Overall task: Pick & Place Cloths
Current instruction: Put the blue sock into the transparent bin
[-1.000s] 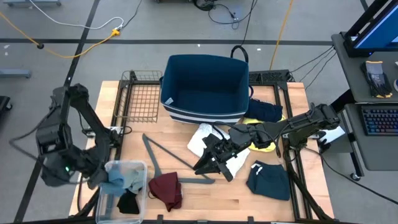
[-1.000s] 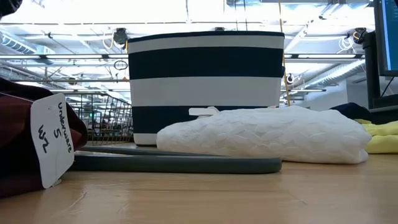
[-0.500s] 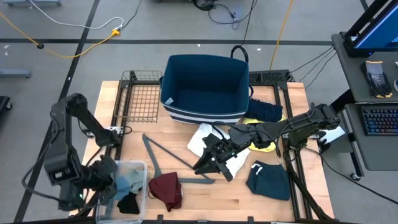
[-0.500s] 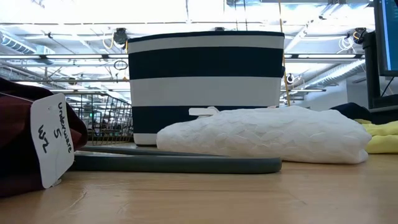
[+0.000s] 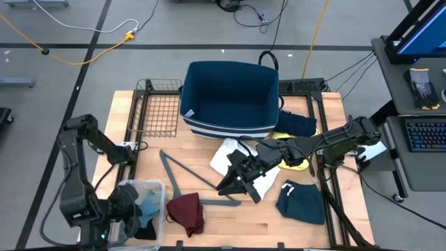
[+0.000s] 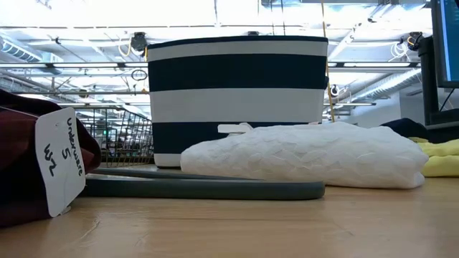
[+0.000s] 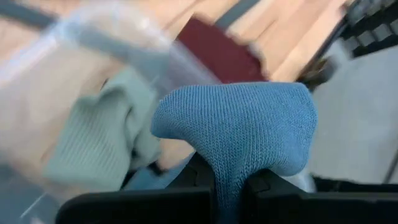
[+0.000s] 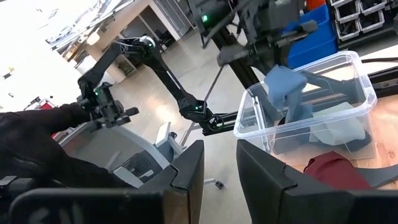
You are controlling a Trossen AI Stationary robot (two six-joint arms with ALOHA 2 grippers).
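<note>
From above, the left pincer hangs at the edge of the clear plastic bin at the worktop's front-left corner, its jaws clamped together on a blue cloth; a black cloth lies in the same bin. The right pincer is held high near the middle of the worktop, over the white cloth and the grey hanger, jaws a little apart; whether they hold anything I cannot tell. A maroon cloth lies just beside the bin, a dark teal cloth at the front right, a yellow cloth and a navy cloth near the striped navy basket. At table height, the white cloth lies in front of the basket, the hanger before it, the maroon cloth with a paper tag nearest. The left wrist view shows the blue cloth bulging up from the closed fingers, with a grey-green cloth in the bin below. The right wrist view shows its own fingers parted, and the bin beyond.
</note>
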